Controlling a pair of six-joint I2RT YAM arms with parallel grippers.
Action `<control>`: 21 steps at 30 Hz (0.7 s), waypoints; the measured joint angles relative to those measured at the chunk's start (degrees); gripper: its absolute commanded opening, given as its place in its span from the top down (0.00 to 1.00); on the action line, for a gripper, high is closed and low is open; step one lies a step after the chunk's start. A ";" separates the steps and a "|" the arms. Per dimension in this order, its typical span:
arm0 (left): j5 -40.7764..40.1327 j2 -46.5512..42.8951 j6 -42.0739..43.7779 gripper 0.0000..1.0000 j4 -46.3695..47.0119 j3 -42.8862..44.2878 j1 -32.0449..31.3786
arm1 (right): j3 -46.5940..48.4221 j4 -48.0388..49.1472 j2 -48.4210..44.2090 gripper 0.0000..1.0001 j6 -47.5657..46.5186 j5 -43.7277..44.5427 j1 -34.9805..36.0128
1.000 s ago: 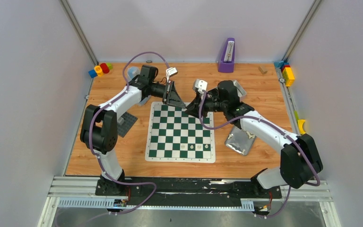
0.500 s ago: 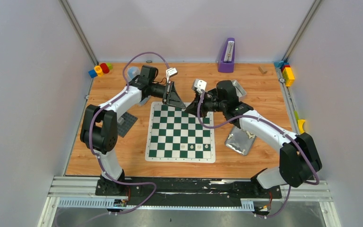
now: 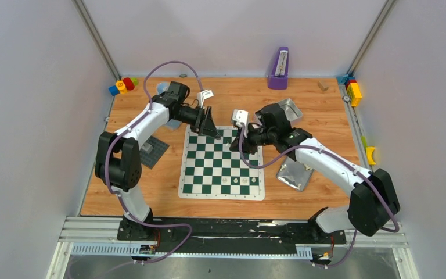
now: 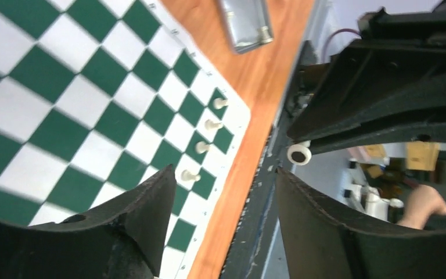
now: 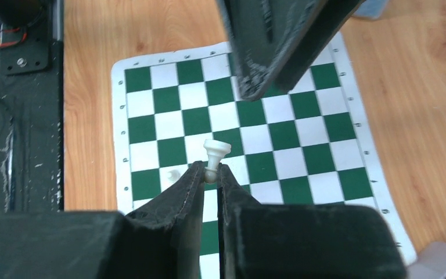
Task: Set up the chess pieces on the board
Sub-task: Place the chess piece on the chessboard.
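Top view: chess pieces show only as specks at 6 o'clock. The left tool and right tool crowd the board's 12 o'clock edge, both near its middle.
Left wrist: the tool gapes, empty.
Right wrist: the tool pinches a pawn above the board.

Both arms reaching inward, pincers nearly facing.
My left arm stretches to the right, its left pincer spread wide with nothing between the fingers. My right arm stretches to the left, its right pincer clamped on the rounded end of a chess piece.
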 measured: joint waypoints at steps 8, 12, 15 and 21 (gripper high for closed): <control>-21.59 -12.94 8.96 0.15 -3.67 -4.94 3.32 | 5.81 -11.78 6.27 0.98 -7.72 4.59 10.51; -34.88 -21.75 12.22 0.06 -3.82 -8.79 4.42 | 10.60 -17.99 14.05 0.97 -11.47 9.20 15.82; -42.75 -26.91 14.05 0.01 -3.78 -11.15 5.64 | 14.67 -22.67 20.06 0.96 -13.64 12.61 18.53; -52.57 -33.83 15.96 0.00 -3.76 -14.62 9.49 | 25.20 -32.61 30.86 0.94 -16.79 18.97 22.23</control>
